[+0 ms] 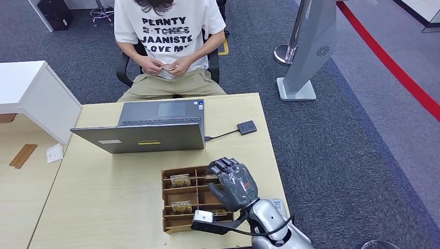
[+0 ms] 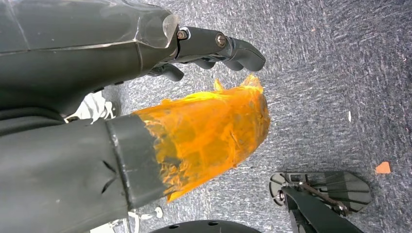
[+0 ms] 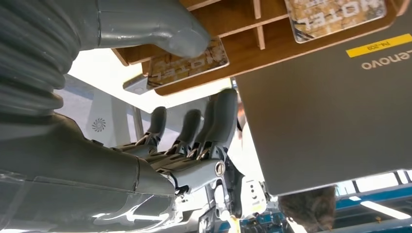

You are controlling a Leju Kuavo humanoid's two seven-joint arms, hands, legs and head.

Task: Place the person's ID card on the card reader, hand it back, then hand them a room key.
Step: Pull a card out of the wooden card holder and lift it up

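Our right hand (image 1: 233, 184) hovers over the wooden tray (image 1: 171, 199) near the surface's front edge, fingers (image 3: 218, 121) apart, holding nothing; the ID card (image 1: 167, 68) sits in the person's hands (image 1: 165, 66). We risk scattering the key cards (image 1: 180, 180).

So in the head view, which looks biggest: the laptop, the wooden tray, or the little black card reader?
Largest to smallest, as they look:
1. laptop
2. wooden tray, partly hidden by the right hand
3. card reader

The tray is nearer the camera, yet looks smaller.
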